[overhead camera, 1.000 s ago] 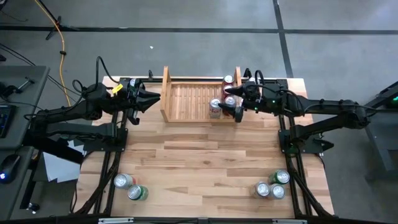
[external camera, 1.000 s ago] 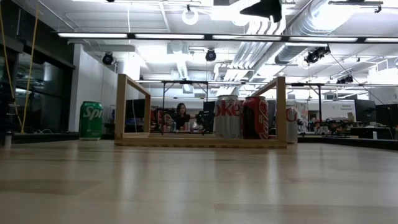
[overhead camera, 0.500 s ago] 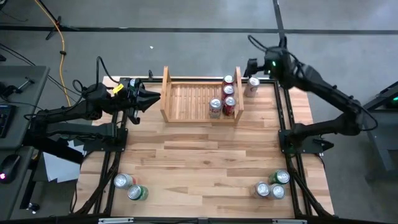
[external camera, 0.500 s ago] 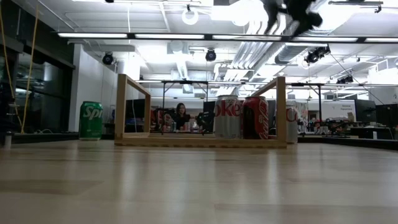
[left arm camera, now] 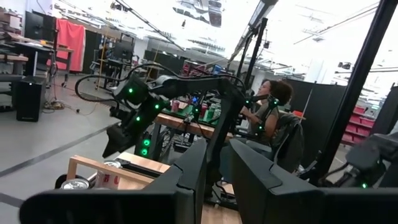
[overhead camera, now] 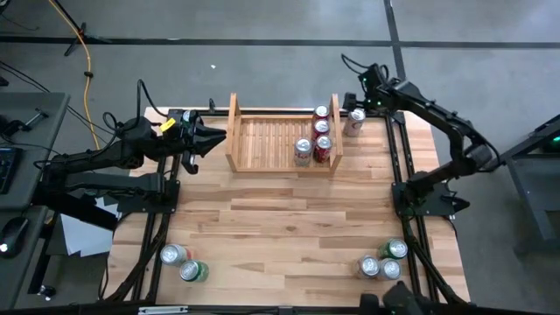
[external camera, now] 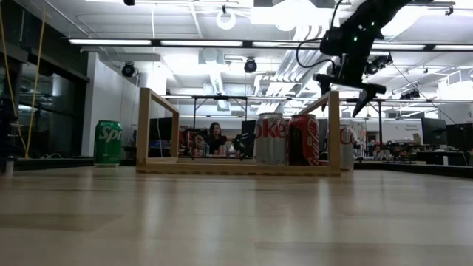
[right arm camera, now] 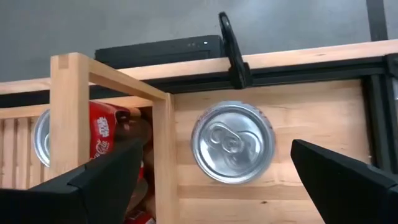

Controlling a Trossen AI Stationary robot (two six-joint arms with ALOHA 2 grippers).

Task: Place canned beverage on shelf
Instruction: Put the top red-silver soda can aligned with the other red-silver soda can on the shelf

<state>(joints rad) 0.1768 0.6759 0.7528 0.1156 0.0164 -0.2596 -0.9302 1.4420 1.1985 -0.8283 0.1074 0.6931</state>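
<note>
At the near edge of the table [overhead camera: 289,236] five cans wait unplaced: two at the near left [overhead camera: 182,262] and three at the near right [overhead camera: 383,261]. Farther back, the shelf [overhead camera: 262,140] holds four cans [overhead camera: 317,140] bunched at its right end, with most of its slats bare, so I judge the job well short of done. Just outside the right side board stands a silver can [overhead camera: 354,121], and the right gripper [overhead camera: 360,94] hangs above it with its fingers spread wide and nothing held. The left gripper [overhead camera: 213,136] waits beside the left side board, fingers drawn close and empty. A green can [external camera: 108,142] shows in the low view, partly hidden under the left arm from above; the labels on the shelved cans are partly covered by the side board
</note>
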